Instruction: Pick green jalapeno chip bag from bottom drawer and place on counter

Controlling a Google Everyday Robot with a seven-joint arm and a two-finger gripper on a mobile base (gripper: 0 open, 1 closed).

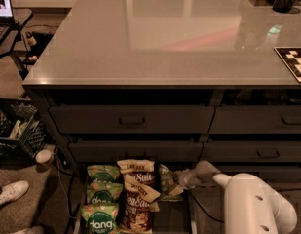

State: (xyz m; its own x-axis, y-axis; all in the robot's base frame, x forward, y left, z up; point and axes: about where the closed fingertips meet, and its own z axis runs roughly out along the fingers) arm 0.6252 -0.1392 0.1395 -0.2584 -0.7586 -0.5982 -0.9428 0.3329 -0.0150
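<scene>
The gripper (183, 181) is seen low over the bottom drawer (173, 219), just beside the green jalapeno chip bag (166, 180). Whether it grips cannot be told.

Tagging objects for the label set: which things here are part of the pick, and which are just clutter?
Job: green jalapeno chip bag, open bottom drawer, counter, gripper down in the drawer beside the bag.
Lying about: dang bags, Sea Salt bags, black crate, white shoe, checkered board, laptop.

Dim; pincer (182, 180) in shadowed bottom drawer (172, 216)
</scene>
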